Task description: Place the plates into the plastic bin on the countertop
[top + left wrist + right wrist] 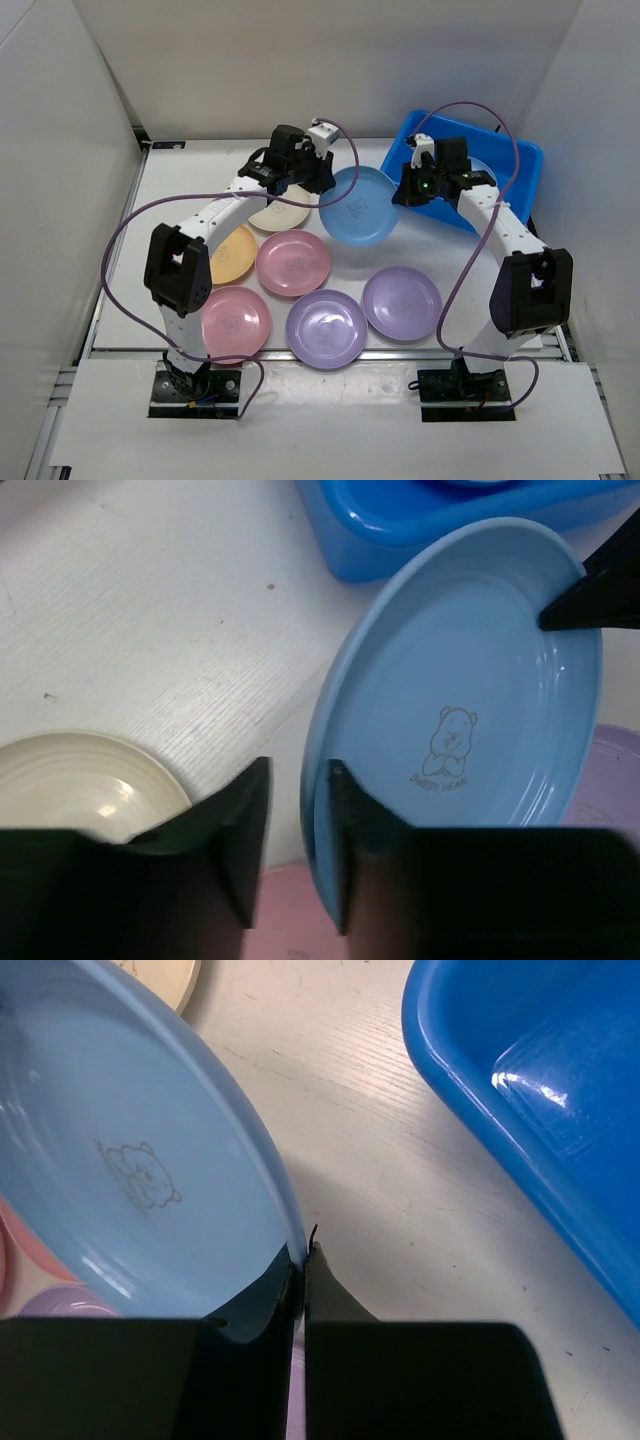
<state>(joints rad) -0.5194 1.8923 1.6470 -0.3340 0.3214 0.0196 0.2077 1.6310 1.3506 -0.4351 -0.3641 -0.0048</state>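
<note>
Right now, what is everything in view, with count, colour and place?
light blue round plastic plates: two, one tilted, centre, one in the bin
pink round plastic plates: two, left side
purple round plastic plates: two, near edge
yellow-orange round plastic plate: one, left, partly hidden
cream round plastic plate: one, far left-centre
rectangular plastic bin: one, bright blue, far right
matte countertop: one, white
left hand: black, slightly open around the plate's rim
right hand: black, shut on opposite rim

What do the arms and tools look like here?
Left arm and right arm: white links, black joint housings, each with a looping purple cable. Left tool and right tool have black fingers; a green light near the right wrist.
</note>
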